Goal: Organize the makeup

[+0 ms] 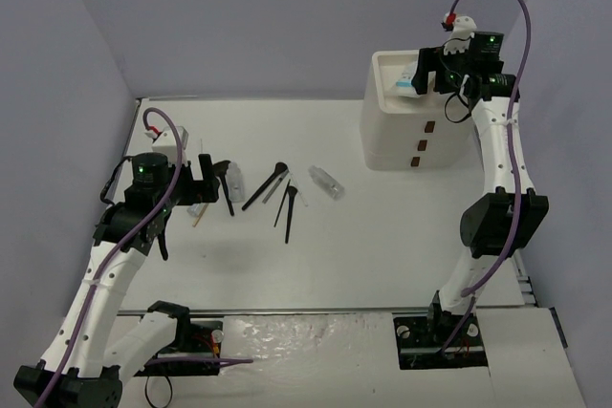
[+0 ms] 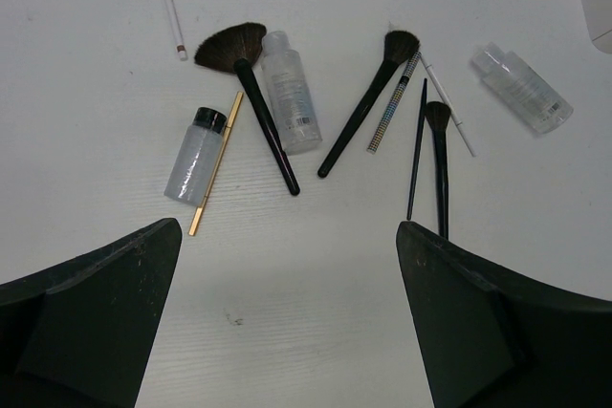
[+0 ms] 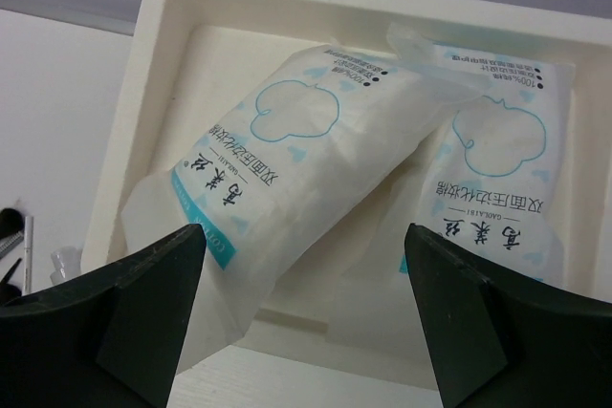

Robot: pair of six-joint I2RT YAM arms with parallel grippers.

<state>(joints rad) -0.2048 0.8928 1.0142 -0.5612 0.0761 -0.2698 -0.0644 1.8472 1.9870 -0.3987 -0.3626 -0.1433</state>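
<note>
Two white sachets with blue print lie touching in the open top tray of the white three-drawer box, directly beneath the right jaws, which stand open and grip nothing. The thin black brushes, small clear vials and thin gold-toned stick lie on the white table just ahead of the left jaws, which are wide open and empty. Their long axes run mostly away from those jaws, and the left arm is far nearer.

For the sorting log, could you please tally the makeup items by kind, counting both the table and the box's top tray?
White sachets: 2
Clear bottles: 3
Black brushes with bristle heads: 3
Thin sticks or pencils: 5
Total: 13
</note>
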